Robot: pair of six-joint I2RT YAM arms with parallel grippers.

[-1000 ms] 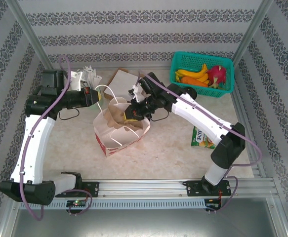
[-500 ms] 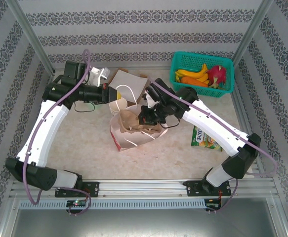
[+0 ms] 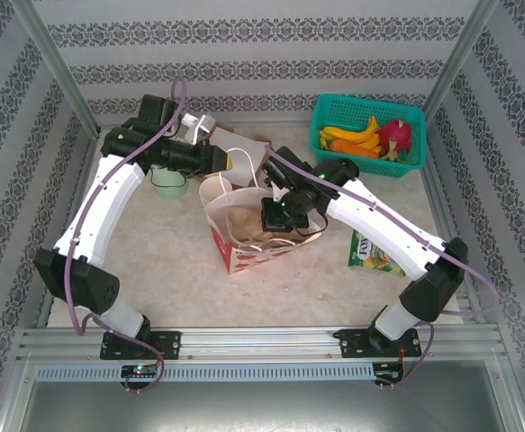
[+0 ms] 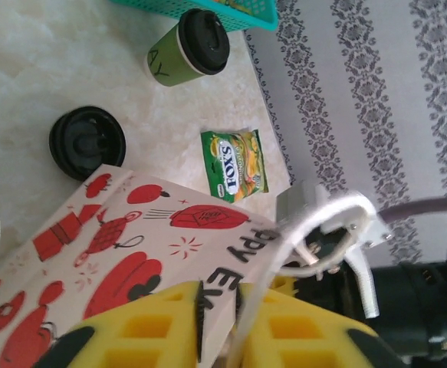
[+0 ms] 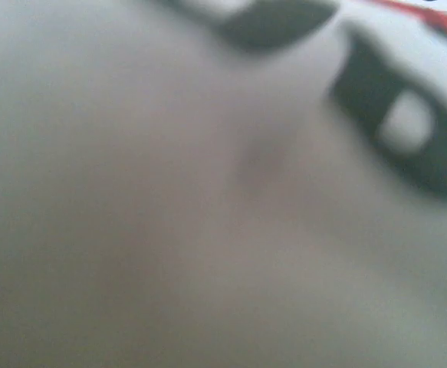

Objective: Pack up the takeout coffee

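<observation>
Left gripper [image 4: 208,331] straddles loop handle of paper bag [image 3: 244,256] at 11 o'clock; clamped or loose, cannot tell. Right gripper [image 3: 276,216] closed at bag mouth. Lidded cup [image 4: 186,50] stands outside, left wrist view 12 o'clock. Judged: bag-opening step; next, fetch cup.

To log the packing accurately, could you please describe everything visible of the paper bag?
The paper bag is white paper with red drawings and black lettering, plus thin white loop handles. It stands upright and open-mouthed mid-table, something brown showing inside. Its one handle runs between the left gripper's yellow pads, and the right gripper reaches down at its mouth.
</observation>
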